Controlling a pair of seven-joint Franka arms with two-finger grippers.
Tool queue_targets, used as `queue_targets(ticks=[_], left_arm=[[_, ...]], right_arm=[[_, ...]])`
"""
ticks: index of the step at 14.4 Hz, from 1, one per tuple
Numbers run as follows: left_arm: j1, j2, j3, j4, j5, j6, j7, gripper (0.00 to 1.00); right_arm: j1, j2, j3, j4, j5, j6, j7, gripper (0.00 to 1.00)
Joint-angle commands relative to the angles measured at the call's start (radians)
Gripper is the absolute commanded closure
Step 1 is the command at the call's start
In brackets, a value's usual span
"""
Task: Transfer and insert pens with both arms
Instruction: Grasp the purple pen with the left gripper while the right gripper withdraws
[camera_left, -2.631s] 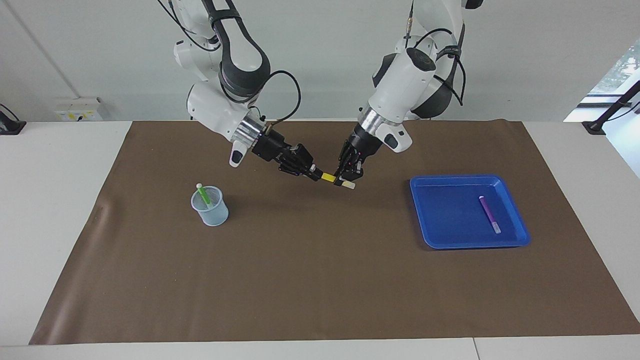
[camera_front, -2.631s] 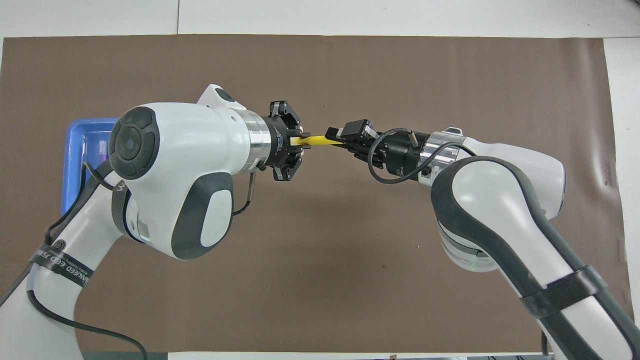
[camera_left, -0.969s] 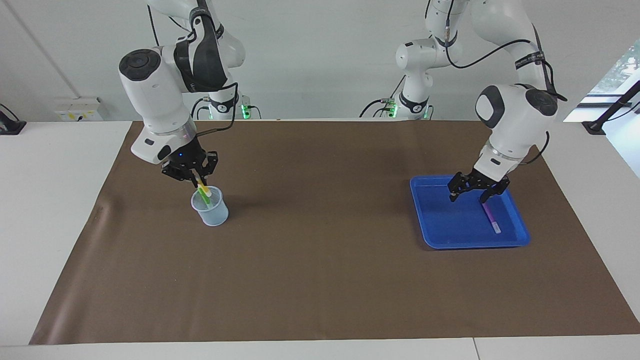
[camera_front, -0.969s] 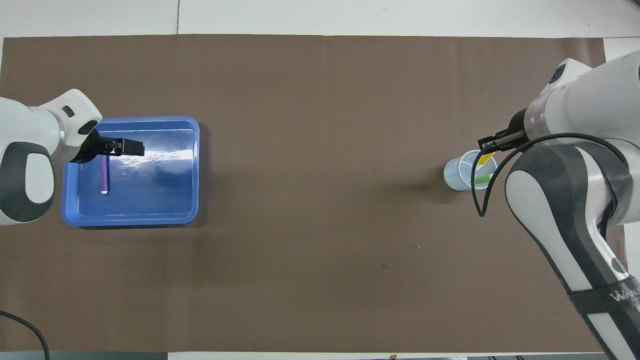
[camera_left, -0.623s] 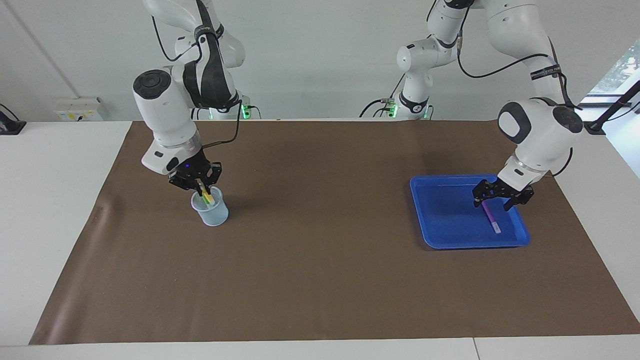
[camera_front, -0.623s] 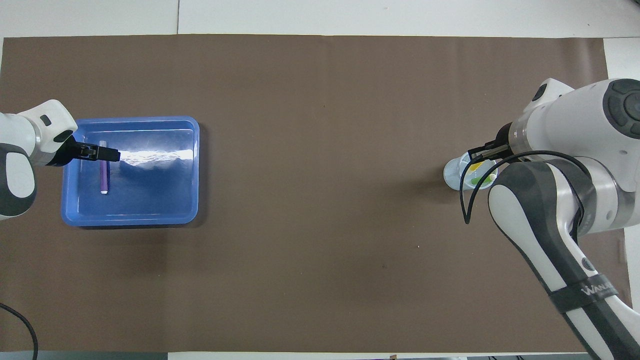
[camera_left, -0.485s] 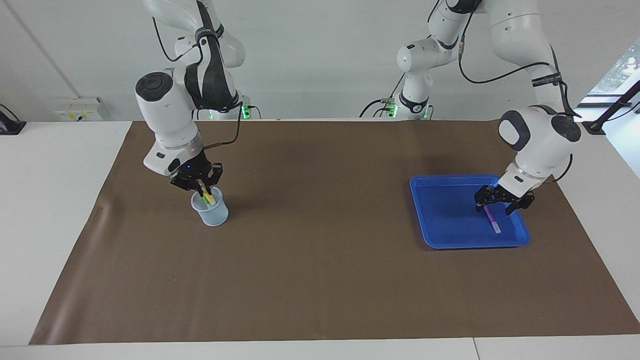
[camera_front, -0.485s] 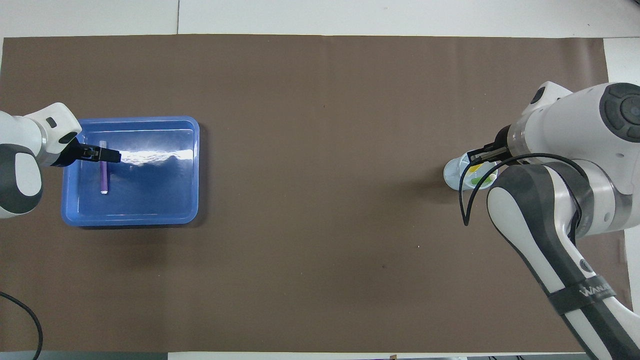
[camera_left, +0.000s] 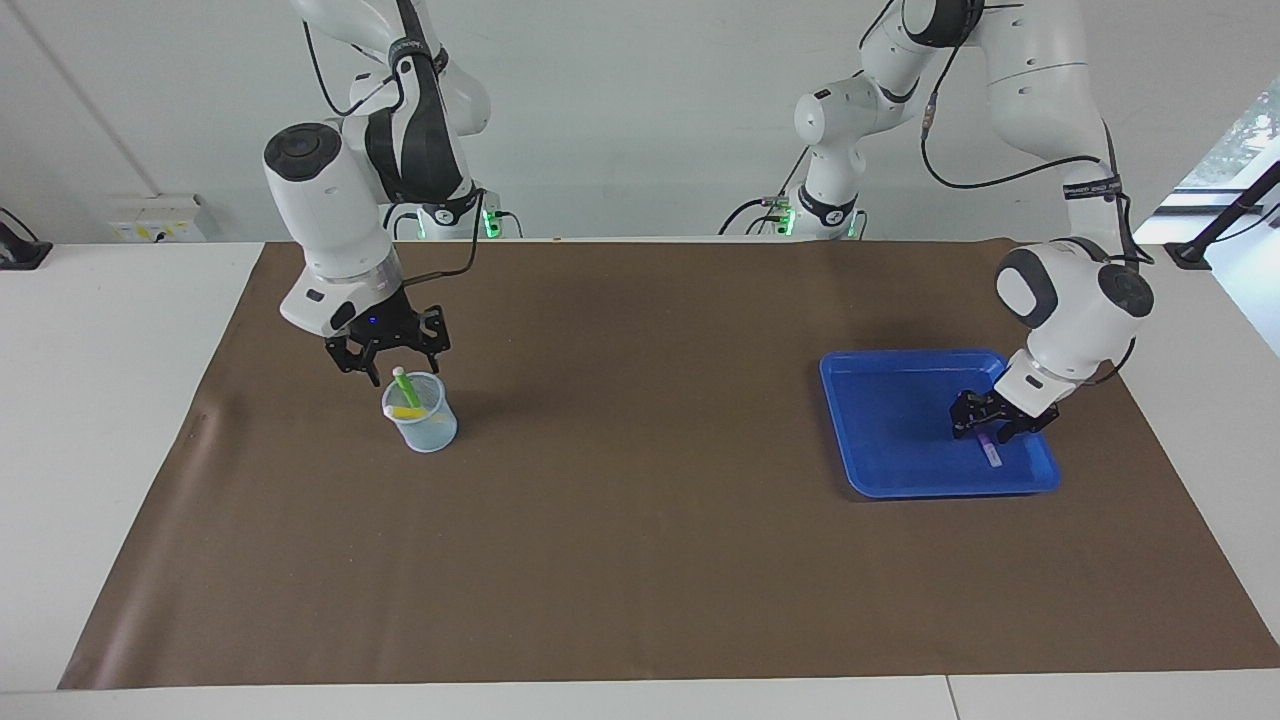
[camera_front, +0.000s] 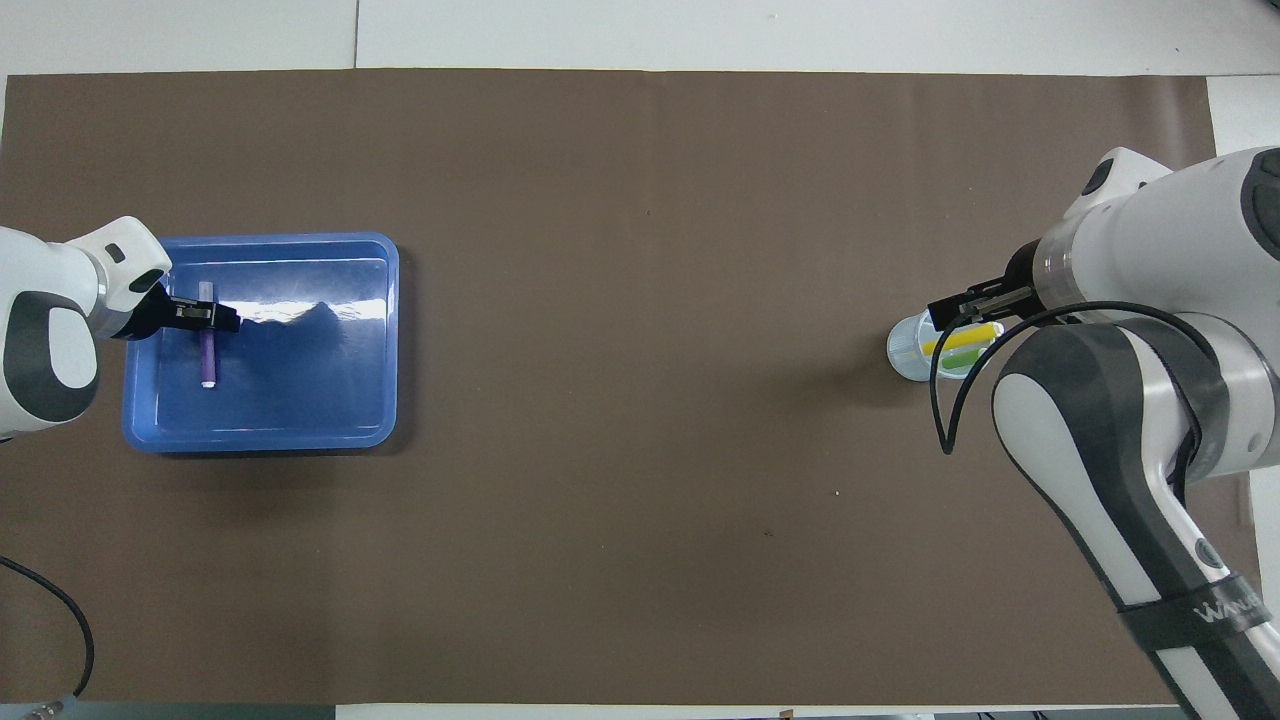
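A clear cup stands toward the right arm's end of the table and holds the green pen and the yellow pen. My right gripper is open and empty just above the cup. It shows in the overhead view over the cup, the yellow pen and the green pen. The purple pen lies in the blue tray. My left gripper is down in the tray, open, with its jaws astride the pen.
A brown mat covers most of the white table. The blue tray sits toward the left arm's end. A wall socket box stands at the table's edge near the robots.
My right gripper took the yellow pen from the left, dropped it into the cup, opened and rose. My left gripper moved to the tray and came down astride the purple pen.
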Motion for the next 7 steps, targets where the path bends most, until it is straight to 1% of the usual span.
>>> queue_targets(ticks=[1, 3, 5, 7], left_arm=[[0.006, 0.004, -0.011, 0.006, 0.024, 0.014, -0.055, 1.00], [0.005, 0.002, -0.011, 0.003, 0.024, 0.010, -0.055, 1.00], [-0.004, -0.016, -0.013, 0.003, 0.024, -0.007, -0.061, 1.00], [-0.015, -0.045, -0.017, 0.008, 0.022, -0.050, -0.125, 1.00]], right_arm=[[-0.011, -0.001, 0.014, 0.083, 0.096, -0.082, -0.019, 0.18], [-0.011, -0.005, 0.014, 0.095, 0.245, -0.088, -0.016, 0.18], [-0.009, -0.007, 0.014, 0.094, 0.405, -0.067, 0.010, 0.19], [0.011, -0.005, 0.017, 0.094, 0.518, -0.027, 0.088, 0.19]])
